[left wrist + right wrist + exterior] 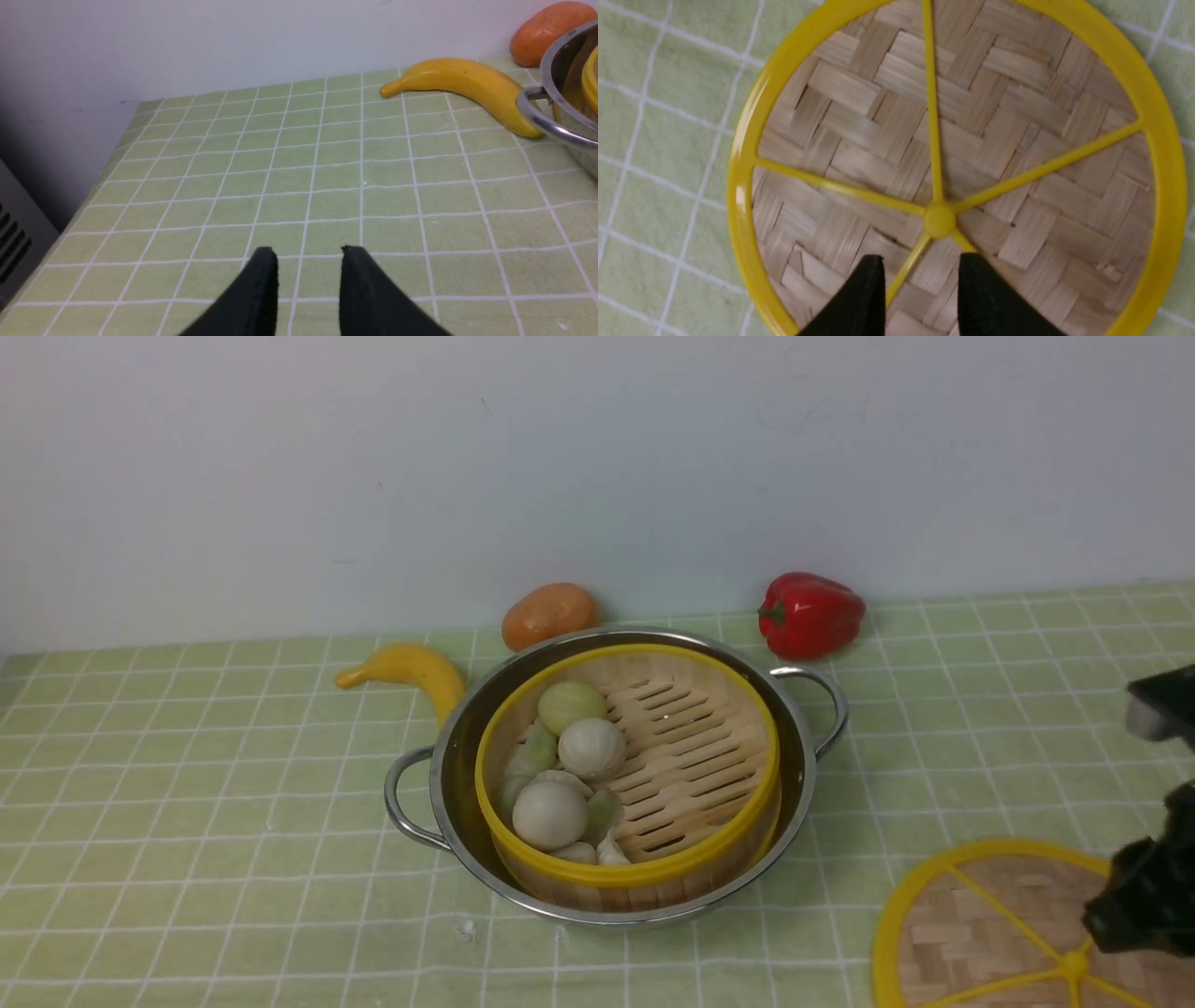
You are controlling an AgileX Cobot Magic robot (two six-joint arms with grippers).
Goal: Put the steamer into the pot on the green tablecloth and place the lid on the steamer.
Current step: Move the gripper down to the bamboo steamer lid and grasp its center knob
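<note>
Woven lid [990,933] is hovered over by the right gripper [922,261], fingers spread; left gripper's [308,252] parted too, steamer's [691,756] nested in the pot [448,821].

smooth curved yellow banana [415,674] with its narrow tip toward nine o'clock, rounded orange-brown potato-shaped vegetable [549,615] at about two o'clock from the banana, glossy red bell pepper [810,615] at three o'clock from the orange-brown vegetable, plain pale wall [597,467] at twelve o'clock
</note>
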